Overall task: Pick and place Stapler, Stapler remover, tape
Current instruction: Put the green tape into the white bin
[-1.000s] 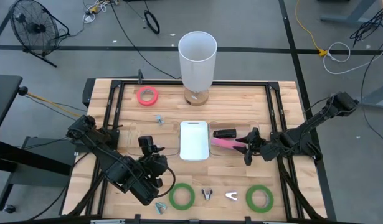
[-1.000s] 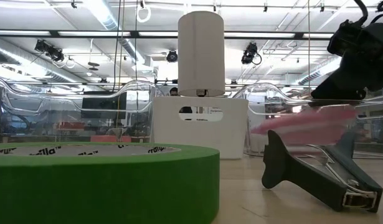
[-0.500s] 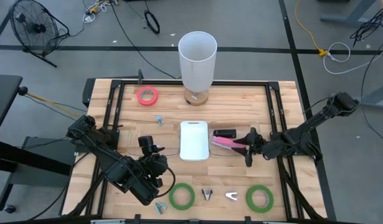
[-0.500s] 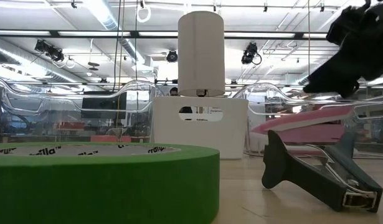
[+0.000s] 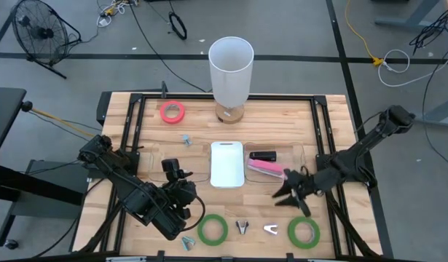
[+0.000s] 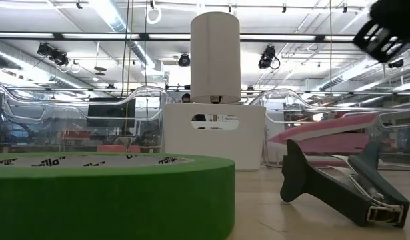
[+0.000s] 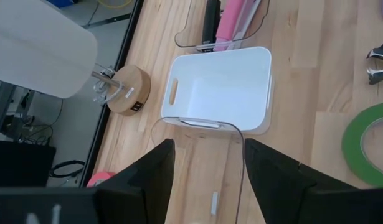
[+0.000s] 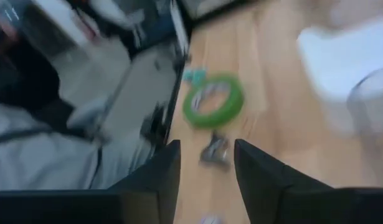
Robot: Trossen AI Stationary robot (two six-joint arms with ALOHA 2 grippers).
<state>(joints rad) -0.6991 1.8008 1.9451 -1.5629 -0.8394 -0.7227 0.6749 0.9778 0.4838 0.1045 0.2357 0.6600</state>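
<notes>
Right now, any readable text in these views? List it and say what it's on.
"ella": a partial reading and not certain, printed on the inner core of the green tape, low view.
A second print on the same core is too blurred to read.
The label on the white bin is too small to read.
Nothing is legible in the high or wrist views.

Two tape rolls (image 5: 212, 230) are green and one tape roll (image 5: 173, 112) is pinkish red. The stapler (image 5: 264, 169) is pink, the bin (image 5: 226, 164) white, the worktop (image 5: 282, 124) light wood.
</notes>
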